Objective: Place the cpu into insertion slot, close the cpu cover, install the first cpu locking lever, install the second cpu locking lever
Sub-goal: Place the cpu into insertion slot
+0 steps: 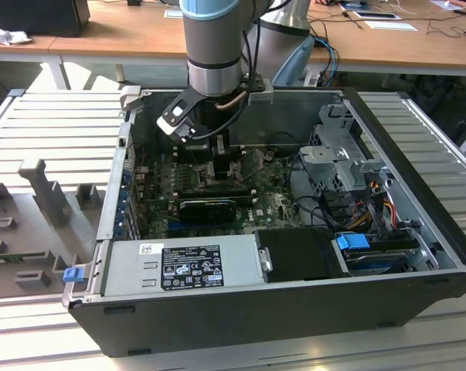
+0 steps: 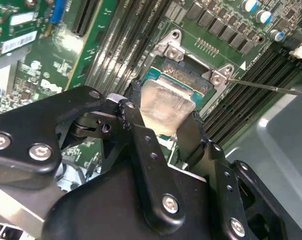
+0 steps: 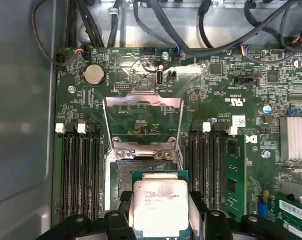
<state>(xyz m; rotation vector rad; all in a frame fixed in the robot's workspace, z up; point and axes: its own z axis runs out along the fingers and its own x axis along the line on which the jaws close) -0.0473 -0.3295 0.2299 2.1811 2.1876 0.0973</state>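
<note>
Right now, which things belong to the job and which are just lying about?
Job: cpu, held in gripper over slot; cover, open.
Lying about: memory slots; coin cell; heatsink; power supply.

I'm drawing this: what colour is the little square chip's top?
The small square metal-topped cpu is pale silver-grey, with a green edge; first wrist view shows it best.

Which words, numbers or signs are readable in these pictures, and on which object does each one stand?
The white UL mark on the green board can be read.
Top of the cpu, held in the gripper: faint print, blurred.
On the power supply, a white label: too small.
On the green board, a white sticker: too small.
Beside it, other white board markings: blurred.
</note>
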